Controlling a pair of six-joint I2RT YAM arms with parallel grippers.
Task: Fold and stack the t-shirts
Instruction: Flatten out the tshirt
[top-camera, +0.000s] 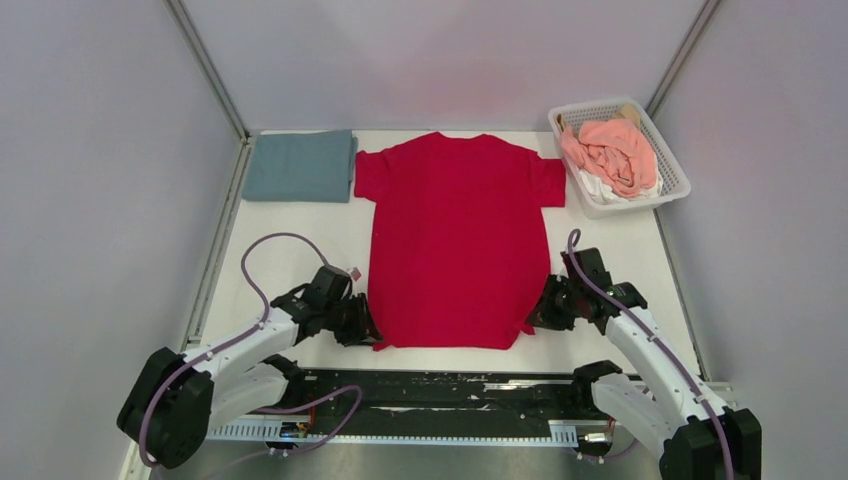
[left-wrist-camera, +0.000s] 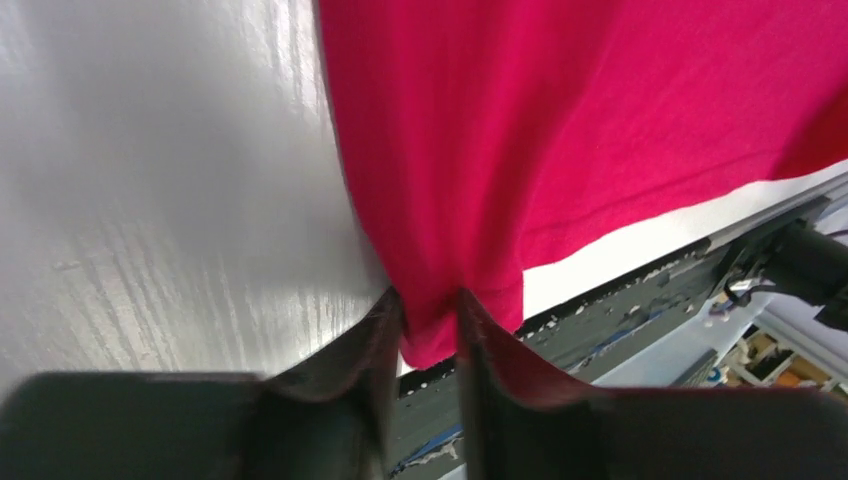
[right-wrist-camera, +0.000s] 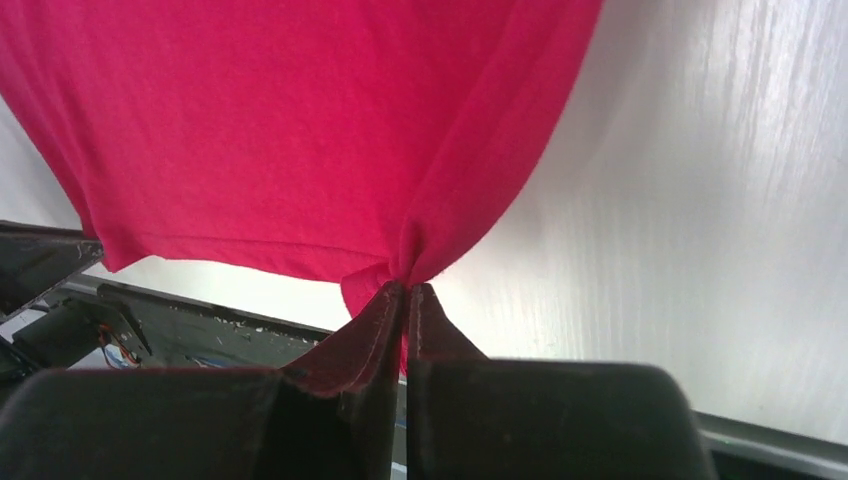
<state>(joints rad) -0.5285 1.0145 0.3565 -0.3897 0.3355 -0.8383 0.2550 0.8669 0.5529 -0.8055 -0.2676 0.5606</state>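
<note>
The red t-shirt (top-camera: 455, 240) lies spread flat in the middle of the table, collar at the far side. My left gripper (top-camera: 368, 330) is at its near left hem corner, and cloth (left-wrist-camera: 430, 310) sits bunched between the fingers, which stand slightly apart. My right gripper (top-camera: 533, 318) is shut on the near right hem corner (right-wrist-camera: 405, 262). A folded grey-blue t-shirt (top-camera: 300, 165) lies at the far left. Salmon-pink (top-camera: 612, 152) and white (top-camera: 615, 190) t-shirts lie crumpled in the basket.
The white lattice basket (top-camera: 678, 175) stands at the far right corner. Grey walls enclose the table on the left, back and right. A black rail (top-camera: 450, 390) runs along the near edge between the arm bases.
</note>
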